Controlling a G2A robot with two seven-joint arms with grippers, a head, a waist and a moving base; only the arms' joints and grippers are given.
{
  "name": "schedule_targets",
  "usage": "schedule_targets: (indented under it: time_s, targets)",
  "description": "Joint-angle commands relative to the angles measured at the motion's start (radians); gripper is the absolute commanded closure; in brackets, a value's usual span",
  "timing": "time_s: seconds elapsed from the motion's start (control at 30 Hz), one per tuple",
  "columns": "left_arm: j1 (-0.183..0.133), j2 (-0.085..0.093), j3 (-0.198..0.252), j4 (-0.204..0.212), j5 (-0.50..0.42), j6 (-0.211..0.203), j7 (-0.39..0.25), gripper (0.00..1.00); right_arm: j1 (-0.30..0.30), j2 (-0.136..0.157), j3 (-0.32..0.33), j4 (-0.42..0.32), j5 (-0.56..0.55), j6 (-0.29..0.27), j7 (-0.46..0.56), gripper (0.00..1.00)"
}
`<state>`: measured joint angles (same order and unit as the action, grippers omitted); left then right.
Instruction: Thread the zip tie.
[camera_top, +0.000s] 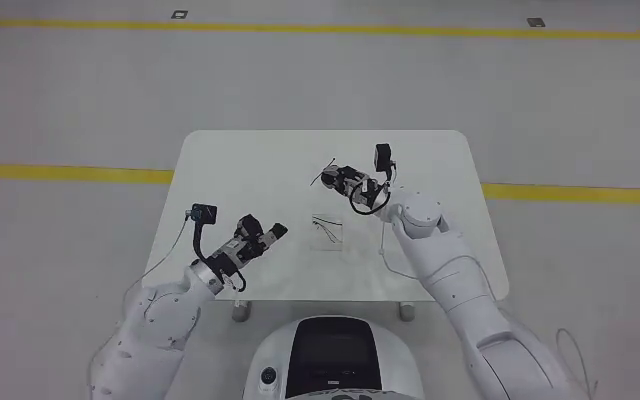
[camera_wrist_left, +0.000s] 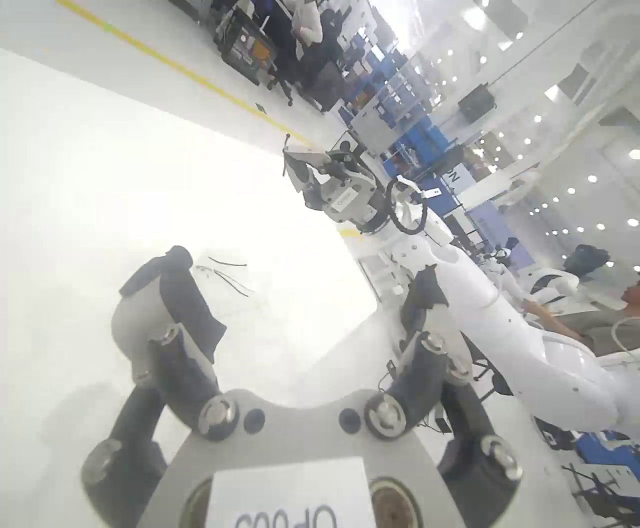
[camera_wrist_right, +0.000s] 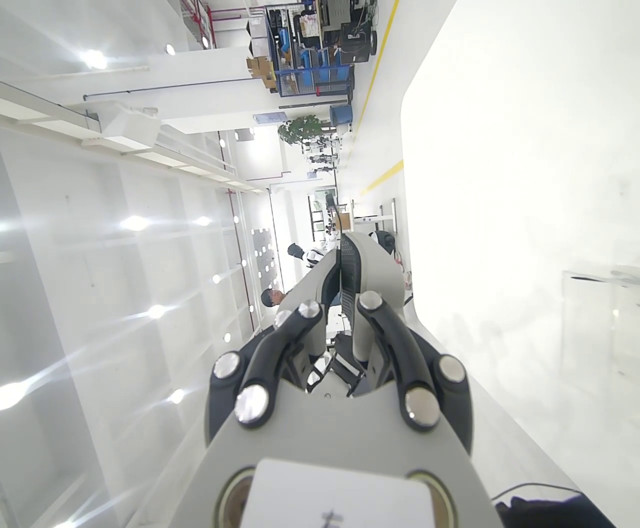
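My right gripper (camera_top: 330, 180) hovers over the middle of the white table (camera_top: 420, 160), shut on a thin black zip tie (camera_top: 327, 168) that sticks out past its tips. In the left wrist view that gripper (camera_wrist_left: 300, 167) shows farther off, with the zip tie (camera_wrist_left: 286, 145) poking up from it. In the right wrist view its fingers (camera_wrist_right: 350, 255) are pressed together, the zip tie (camera_wrist_right: 332, 212) a thin dark line beyond them. My left gripper (camera_top: 270, 233) is open and holds nothing, high over the table's near left; its fingers (camera_wrist_left: 170, 295) stand wide apart.
A clear flat tray (camera_top: 327, 232) lies between the two grippers with spare black zip ties (camera_wrist_left: 227, 272) on it; it also shows as the tray (camera_wrist_right: 600, 300) in the right wrist view. The table's near edge is close behind the left arm.
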<state>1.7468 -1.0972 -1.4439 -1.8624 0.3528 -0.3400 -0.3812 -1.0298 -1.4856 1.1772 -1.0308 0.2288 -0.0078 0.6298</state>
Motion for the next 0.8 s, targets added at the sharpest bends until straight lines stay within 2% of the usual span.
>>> schedule_targets:
  time_s: [0.0,0.2,0.27,0.33,0.47,0.57,0.77]
  targets:
    - [-0.002,0.001,-0.002,0.006,-0.003,0.000,-0.001,0.00,0.000,0.000,-0.002,0.001,-0.001,-0.002,-0.003,1.00]
    - [-0.009,0.003,0.001,0.012,-0.043,0.000,-0.010,0.00,-0.001,0.002,-0.009,0.001,-0.001,-0.012,-0.008,1.00]
    - [-0.010,0.003,0.000,0.006,-0.029,0.000,0.035,0.00,-0.001,0.003,-0.012,0.000,0.000,-0.013,-0.009,1.00]
    - [-0.011,0.003,-0.005,-0.003,0.035,0.000,0.091,0.00,-0.001,0.003,-0.014,0.000,0.001,-0.013,-0.009,1.00]
    - [0.001,0.002,0.006,-0.010,0.325,0.000,0.283,0.00,0.002,0.003,-0.019,0.004,0.005,-0.012,-0.011,1.00]
    - [0.008,0.001,0.028,-0.002,0.450,0.001,0.357,0.00,0.006,0.003,-0.025,0.009,0.007,-0.007,-0.010,1.00]
    - [0.008,0.001,0.028,-0.001,0.465,0.004,0.364,0.00,0.008,0.003,-0.024,0.011,0.010,-0.006,-0.024,1.00]
